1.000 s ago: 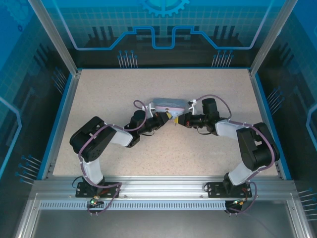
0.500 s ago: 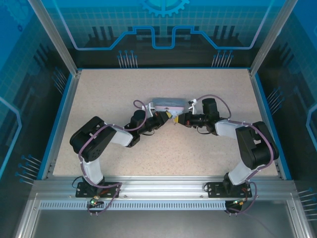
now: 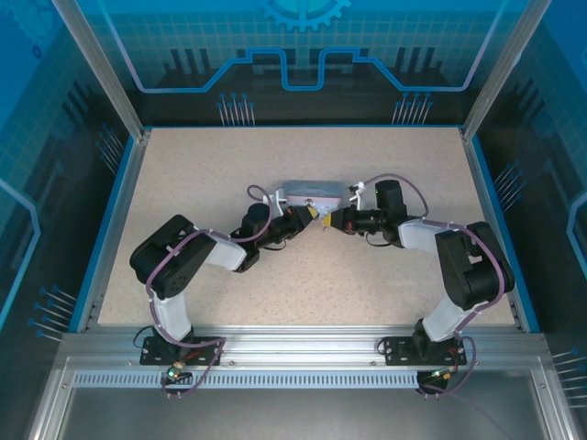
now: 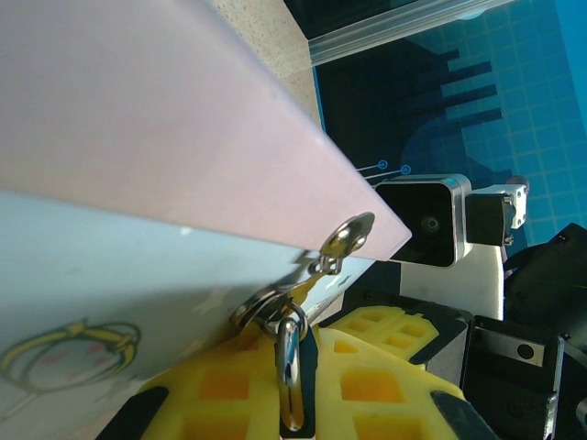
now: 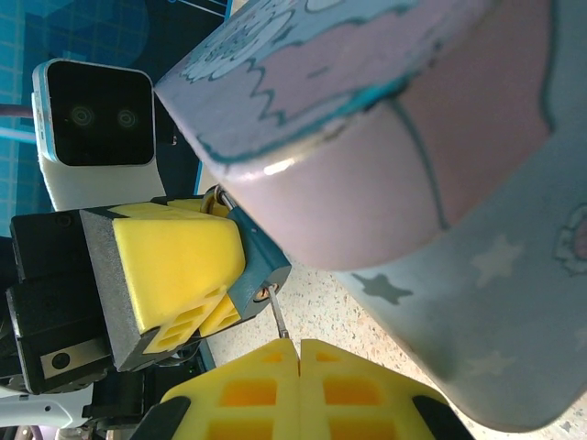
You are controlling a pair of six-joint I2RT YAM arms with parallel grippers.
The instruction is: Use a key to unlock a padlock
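Note:
The padlock hangs from the hasp (image 4: pixel 347 236) of a pale blue tin box (image 3: pixel 312 193). Its dark teal body (image 5: pixel 258 264) shows in the right wrist view, its silver shackle (image 4: pixel 291 367) in the left wrist view. My left gripper (image 4: pixel 307 346) is shut on the padlock, yellow pads (image 5: pixel 179 257) clamped on both sides. My right gripper (image 5: pixel 298 346) is shut on the thin key (image 5: pixel 278 321), whose tip sits in the keyhole on the padlock's underside. In the top view the left gripper (image 3: pixel 313 214) and right gripper (image 3: pixel 335 220) meet just in front of the box.
The box, pink and blue with star prints (image 5: pixel 413 137), looms right over both grippers. Speckled beige tabletop (image 3: pixel 303 275) lies all around, bounded by a blue rim (image 3: pixel 110 220) and glass walls. Each wrist camera (image 4: pixel 426 223) faces the other at close range.
The right arm's elbow has crept slightly left; both grippers stay together at the padlock with no visible change in grip.

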